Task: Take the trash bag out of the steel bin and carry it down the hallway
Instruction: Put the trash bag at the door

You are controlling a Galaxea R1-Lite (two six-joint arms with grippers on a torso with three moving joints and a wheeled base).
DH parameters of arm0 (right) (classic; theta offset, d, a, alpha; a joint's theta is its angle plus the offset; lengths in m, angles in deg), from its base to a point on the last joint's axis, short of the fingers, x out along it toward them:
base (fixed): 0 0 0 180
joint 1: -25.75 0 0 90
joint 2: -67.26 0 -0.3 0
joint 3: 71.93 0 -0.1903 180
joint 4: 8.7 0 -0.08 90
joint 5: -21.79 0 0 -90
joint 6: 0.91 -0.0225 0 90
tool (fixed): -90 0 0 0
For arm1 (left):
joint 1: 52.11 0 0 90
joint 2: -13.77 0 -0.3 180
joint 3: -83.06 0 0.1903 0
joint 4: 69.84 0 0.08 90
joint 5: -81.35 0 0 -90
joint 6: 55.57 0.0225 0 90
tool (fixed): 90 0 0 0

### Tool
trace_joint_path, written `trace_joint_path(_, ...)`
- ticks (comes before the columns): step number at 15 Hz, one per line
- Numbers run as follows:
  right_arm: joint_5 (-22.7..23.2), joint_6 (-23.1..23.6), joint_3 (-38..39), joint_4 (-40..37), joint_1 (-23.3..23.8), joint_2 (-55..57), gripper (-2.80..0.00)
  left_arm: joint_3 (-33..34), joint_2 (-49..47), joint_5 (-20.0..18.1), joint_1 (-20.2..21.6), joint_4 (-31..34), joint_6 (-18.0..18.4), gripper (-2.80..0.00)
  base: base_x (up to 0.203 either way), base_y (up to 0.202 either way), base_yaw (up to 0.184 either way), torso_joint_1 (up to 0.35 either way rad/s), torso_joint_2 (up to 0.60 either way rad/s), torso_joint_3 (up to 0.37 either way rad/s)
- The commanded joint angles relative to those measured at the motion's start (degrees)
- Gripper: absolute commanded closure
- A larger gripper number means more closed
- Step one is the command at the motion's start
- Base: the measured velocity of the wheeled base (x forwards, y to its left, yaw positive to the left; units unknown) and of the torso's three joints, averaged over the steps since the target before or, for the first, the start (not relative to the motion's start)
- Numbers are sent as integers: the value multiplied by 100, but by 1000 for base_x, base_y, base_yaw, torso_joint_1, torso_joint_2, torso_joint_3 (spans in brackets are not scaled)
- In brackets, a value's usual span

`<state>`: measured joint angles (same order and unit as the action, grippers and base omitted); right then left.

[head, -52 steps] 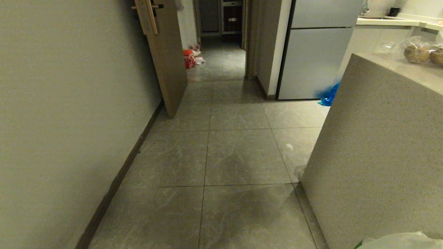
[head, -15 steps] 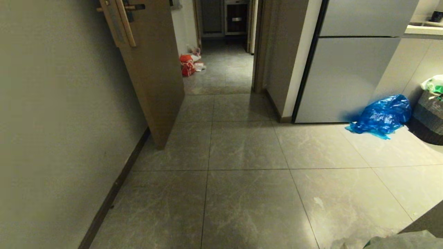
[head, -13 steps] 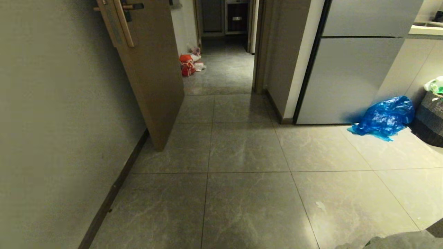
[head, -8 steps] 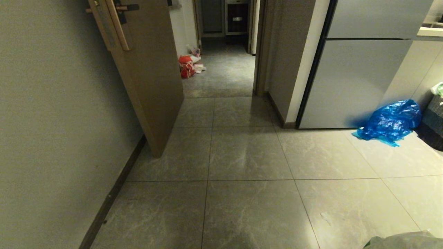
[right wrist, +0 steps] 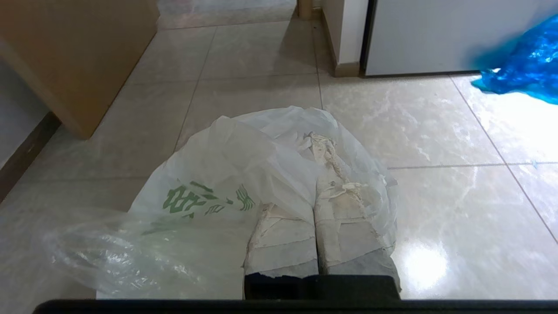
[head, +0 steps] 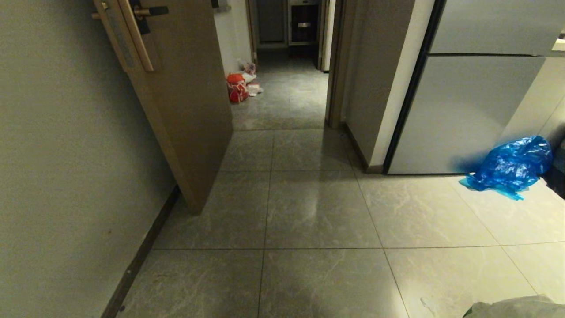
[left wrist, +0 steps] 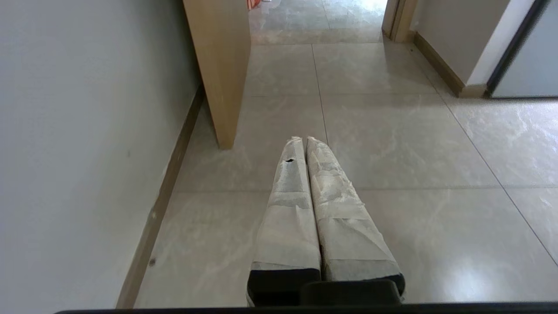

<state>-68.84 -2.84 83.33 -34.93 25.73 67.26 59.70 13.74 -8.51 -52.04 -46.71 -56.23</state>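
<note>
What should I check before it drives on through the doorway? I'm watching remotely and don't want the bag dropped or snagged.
1. Right gripper shut on the trash bag: ok, the plastic is draped over the closed fingers.
2. Left gripper shut and empty: ok.
3. Floor ahead free of obstacles up to the doorway: ok.
4. Door on the left stands open into the passage: cannot tell if the base clears it.
5. Blue bag by the fridge lies right of the path: ok.
6. Red bag beyond the doorway lies by the left wall: ok, but pass to its right.
</note>
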Motion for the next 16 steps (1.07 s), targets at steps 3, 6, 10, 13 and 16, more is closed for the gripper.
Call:
trace_joint_path(3, 1, -1, 5, -4, -6, 7, 0, 9, -6, 4, 1, -2, -4, 0, 194, 0, 0, 3, 1, 0)
trace_joint_path(6, 1, -1, -2, -4, -6, 4, 0, 9, -6, 4, 1, -2, -4, 0, 194, 0, 1, 2, 4, 2)
trace_joint_path(10, 1, -1, 4, -4, -6, 0, 0, 9, -6, 4, 1, -2, -4, 0, 193, 0, 0, 1, 4, 3)
trace_joint_path(13, 1, -1, -4, -4, -6, 9, 0, 8, -6, 4, 1, -2, -4, 0, 192, 0, 2, 0, 3, 5)
trace_joint_path(16, 1, -1, 2, -4, -3, 0, 0, 4, -6, 4, 1, -2, -4, 0, 192, 0, 1, 3, 4, 3)
